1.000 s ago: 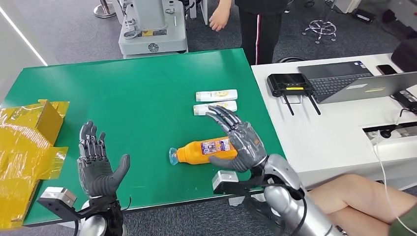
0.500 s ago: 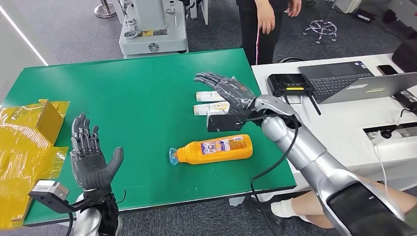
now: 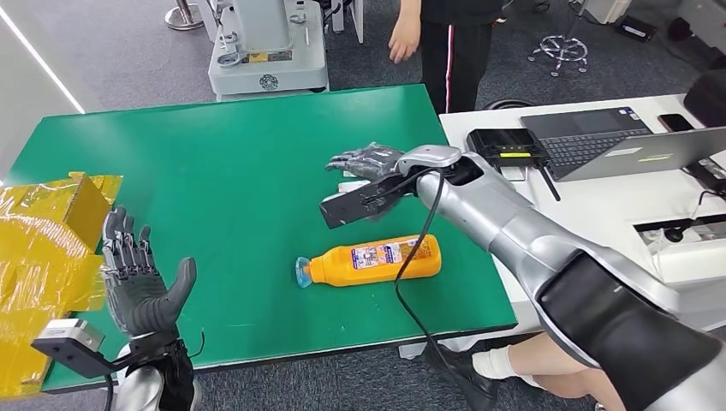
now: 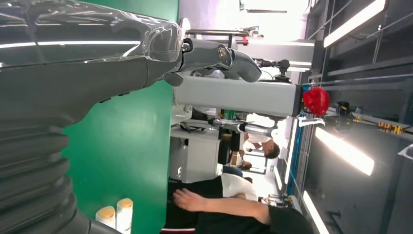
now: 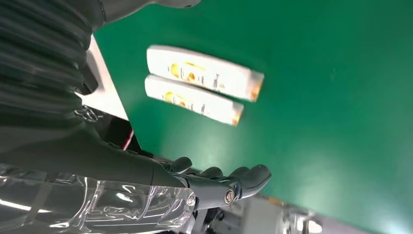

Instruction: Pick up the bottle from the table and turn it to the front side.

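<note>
Orange bottle (image 3: pixel 373 260) lies on its side on the green table (image 3: pixel 223 163), lower centre of the head view, clear cap end pointing to frame left, printed label facing up, nothing touching it. Right hand (image 3: pixel 370 160) is above the table at frame centre, fingers spread and extended toward frame left, holding nothing, hovering over the two white tubes (image 5: pixel 202 84) that lie side by side just above the bottle in the picture; in the right wrist view the tubes are flat on the green surface, parallel and nearly touching, orange caps on the same end. Left hand (image 3: pixel 135 279) is at lower left of the head view, raised upright, palm open, fingers apart, empty, well apart from the bottle. Crumpled yellow packaging (image 3: pixel 47 248) at the left edge. White desk (image 3: pixel 591 223) at right with a laptop (image 3: pixel 616 141) and a black router (image 3: pixel 503 145). A person (image 3: pixel 445 43) in dark trousers stands at top centre beyond the table
</note>
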Controlling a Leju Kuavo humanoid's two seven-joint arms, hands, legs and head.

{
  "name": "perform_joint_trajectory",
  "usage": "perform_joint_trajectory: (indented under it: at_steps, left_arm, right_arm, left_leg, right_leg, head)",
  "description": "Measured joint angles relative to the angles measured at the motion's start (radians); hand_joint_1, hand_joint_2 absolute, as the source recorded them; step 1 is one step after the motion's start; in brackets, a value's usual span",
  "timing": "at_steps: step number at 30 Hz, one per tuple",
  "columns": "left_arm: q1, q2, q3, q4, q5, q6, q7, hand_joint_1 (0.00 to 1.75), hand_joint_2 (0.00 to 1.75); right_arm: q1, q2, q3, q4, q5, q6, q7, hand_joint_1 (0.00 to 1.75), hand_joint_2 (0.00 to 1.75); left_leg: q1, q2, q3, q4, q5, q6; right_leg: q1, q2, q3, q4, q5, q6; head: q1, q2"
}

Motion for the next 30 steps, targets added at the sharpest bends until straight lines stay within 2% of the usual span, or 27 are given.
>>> perform_joint_trajectory:
  at_steps: [7, 18, 24, 30]
  left_arm:
    - [0.003, 0.000, 0.014, -0.005, 0.005, 0.012, 0.000, 0.00, 1.75]
    - [0.005, 0.000, 0.019, -0.007, 0.026, 0.018, 0.000, 0.00, 1.75]
    - [0.012, 0.000, 0.040, -0.007, 0.034, 0.027, 0.000, 0.00, 1.75]
    - [0.014, 0.000, 0.049, -0.007, 0.037, 0.040, 0.000, 0.00, 1.75]
  right_arm:
    - [-0.029, 0.007, 0.097, 0.037, -0.033, 0.089, 0.007, 0.00, 1.75]
    - [-0.031, -0.002, 0.176, 0.049, -0.084, 0.087, 0.016, 0.00, 1.75]
    - [-0.026, -0.084, 0.225, -0.013, -0.186, 0.049, 0.048, 0.00, 1.75]
    - [0.012, -0.185, 0.277, -0.107, -0.208, -0.009, 0.111, 0.00, 1.75]
  left_leg:
    - [0.000, 0.000, 0.000, 0.000, 0.000, 0.000]
    - [0.000, 0.000, 0.000, 0.001, 0.000, 0.000]
    - [0.000, -0.002, 0.000, 0.001, 0.000, 0.000]
    - [-0.001, -0.002, 0.000, 0.002, 0.000, 0.001]
  right_leg:
    - [0.000, 0.000, 0.000, 0.000, 0.000, 0.000]
    - [0.000, 0.000, 0.000, 0.000, 0.000, 0.000]
    - [0.000, -0.003, 0.000, 0.000, 0.000, 0.000]
    - [-0.001, -0.003, 0.000, -0.001, 0.000, 0.001]
  head:
    - [0.000, 0.000]
    - [0.000, 0.000]
    - [0.000, 0.000]
    - [0.000, 0.000]
